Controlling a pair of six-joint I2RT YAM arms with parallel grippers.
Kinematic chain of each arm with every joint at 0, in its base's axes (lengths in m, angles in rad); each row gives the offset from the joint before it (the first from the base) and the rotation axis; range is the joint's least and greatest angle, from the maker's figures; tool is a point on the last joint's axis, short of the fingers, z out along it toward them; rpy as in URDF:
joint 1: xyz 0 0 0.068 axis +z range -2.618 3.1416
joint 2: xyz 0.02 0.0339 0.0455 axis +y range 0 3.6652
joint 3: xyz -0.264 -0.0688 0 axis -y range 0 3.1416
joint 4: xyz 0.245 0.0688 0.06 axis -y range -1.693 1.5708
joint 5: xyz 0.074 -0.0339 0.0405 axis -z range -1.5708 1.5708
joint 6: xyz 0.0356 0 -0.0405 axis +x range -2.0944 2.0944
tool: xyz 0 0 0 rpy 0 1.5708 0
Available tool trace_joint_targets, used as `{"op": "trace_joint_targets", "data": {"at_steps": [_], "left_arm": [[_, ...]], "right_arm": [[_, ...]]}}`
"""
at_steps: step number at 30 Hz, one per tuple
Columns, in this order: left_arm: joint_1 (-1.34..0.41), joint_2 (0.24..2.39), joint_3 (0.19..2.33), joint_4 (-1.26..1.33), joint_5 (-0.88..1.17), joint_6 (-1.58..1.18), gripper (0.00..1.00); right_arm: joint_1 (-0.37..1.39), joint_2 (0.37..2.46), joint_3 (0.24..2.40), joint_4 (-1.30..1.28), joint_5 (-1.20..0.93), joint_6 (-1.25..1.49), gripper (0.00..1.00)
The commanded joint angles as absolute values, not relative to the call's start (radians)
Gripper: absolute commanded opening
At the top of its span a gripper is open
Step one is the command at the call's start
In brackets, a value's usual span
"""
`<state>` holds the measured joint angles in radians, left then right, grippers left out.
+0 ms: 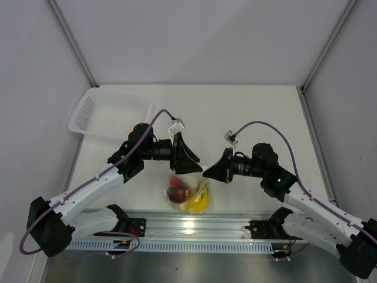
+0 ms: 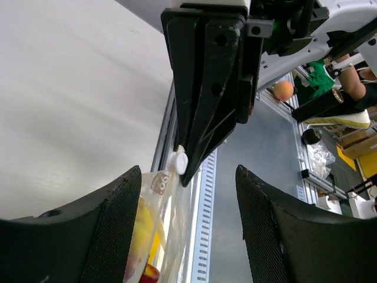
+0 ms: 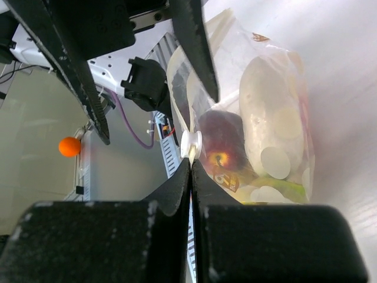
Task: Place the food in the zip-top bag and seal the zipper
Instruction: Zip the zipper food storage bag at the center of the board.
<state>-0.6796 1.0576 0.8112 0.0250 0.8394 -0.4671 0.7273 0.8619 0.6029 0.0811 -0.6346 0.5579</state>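
Bag [image 3: 277, 118] top edge: R hand [image 3: 191, 162] pinches zipper [image 3: 190, 143], L hand [image 2: 187, 177] open astride it.

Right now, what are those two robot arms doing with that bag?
They are working on closing a bag of toy food. The right gripper has its jaws shut right beside the small white slider, on the top edge of the clear zip-top bag. The left gripper has its jaws open by the bag's top, gripping nothing. Inside are a red apple, a yellow banana bunch and a white radish. The pictures don't show whether it is sealed all the way.
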Motion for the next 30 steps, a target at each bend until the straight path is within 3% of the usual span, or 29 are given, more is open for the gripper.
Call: {"op": "trace_joint_targets", "data": {"at_steps": [1,8,21,27,30], "left_arm": [[-0.673,1.083,0.815,0.135,0.853,-0.517,0.68],[-0.673,1.167,0.85,0.186,0.94,-0.538,0.64],[-0.672,1.174,0.813,0.218,0.973,-0.552,0.15],[-0.672,1.169,0.808,0.215,0.979,-0.554,0.01],[-0.672,1.167,0.807,0.206,0.976,-0.548,0.01]], "right_arm": [[0.752,0.857,0.609,0.155,-0.635,0.554,0.0],[0.759,0.858,0.627,0.155,-0.643,0.548,0.0],[0.761,0.877,0.649,0.094,-0.575,0.534,0.0],[0.761,0.87,0.653,0.072,-0.494,0.578,0.0],[0.759,0.868,0.652,0.089,-0.465,0.623,0.0]]}}
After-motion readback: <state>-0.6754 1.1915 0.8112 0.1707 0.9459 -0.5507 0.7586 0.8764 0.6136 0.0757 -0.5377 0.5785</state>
